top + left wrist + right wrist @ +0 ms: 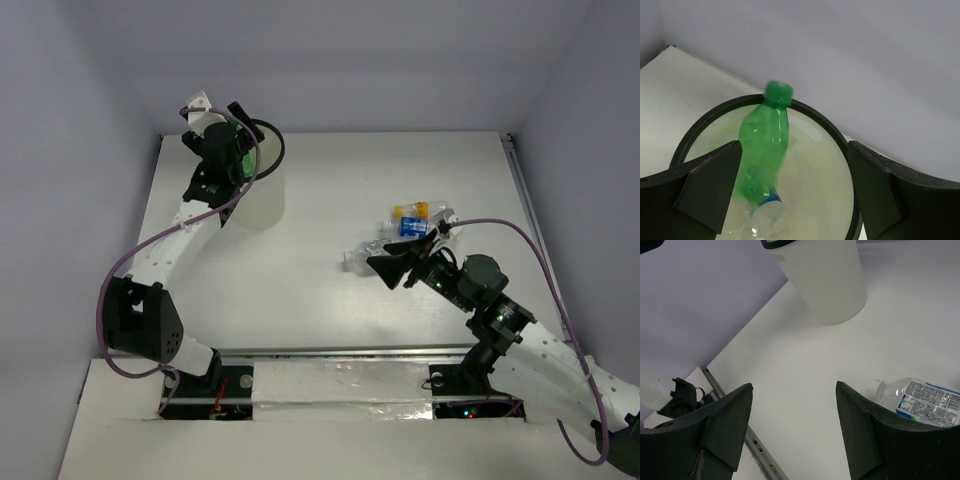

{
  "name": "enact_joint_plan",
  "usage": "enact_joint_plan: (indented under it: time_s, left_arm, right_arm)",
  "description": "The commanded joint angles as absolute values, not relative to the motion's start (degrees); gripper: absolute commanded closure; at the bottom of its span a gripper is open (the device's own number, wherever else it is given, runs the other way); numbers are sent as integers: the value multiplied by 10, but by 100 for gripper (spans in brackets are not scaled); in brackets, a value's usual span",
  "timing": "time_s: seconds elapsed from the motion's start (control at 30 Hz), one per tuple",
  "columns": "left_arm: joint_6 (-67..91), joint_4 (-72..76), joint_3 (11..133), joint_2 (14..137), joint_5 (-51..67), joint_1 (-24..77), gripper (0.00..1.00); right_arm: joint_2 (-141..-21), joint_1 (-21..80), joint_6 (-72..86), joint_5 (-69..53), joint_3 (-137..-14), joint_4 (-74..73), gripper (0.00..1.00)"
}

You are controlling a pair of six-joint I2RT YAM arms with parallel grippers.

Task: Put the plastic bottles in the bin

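left gripper (792,192) jaws spread over bin (837,137), green bottle (762,150) loose inside | right gripper (792,425) jaws spread, empty | tip: centre on clear bottle (920,395) before closing

A bottle (764,150) sits in the bin (262,205) far left; other bottles (405,232) lie right.

White table (300,290), plain lavender walls (380,60)

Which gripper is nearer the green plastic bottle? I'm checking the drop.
Left. The left gripper hangs open just above the green plastic bottle dropping into the bin; the right gripper is across the table.
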State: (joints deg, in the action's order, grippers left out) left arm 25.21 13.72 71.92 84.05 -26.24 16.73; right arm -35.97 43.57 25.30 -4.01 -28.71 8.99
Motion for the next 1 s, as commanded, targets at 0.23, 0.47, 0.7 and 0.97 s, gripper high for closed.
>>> enact_joint_plan:
  time_s: [0.23, 0.47, 0.7, 0.97]
  left_arm:
    - [199, 158, 756, 786, -282, 252, 23]
    - [137, 257, 651, 762, -184, 401, 55]
    - [86, 329, 595, 851, -163, 516, 72]
    - [11, 276, 700, 1013, -73, 575, 28]
  right_arm:
    - [-338, 438, 272, 31, -285, 104, 29]
    - [-256, 438, 329, 230, -310, 22, 91]
    - [-151, 438, 342, 344, -334, -50, 76]
    - [-133, 438, 350, 375, -348, -105, 39]
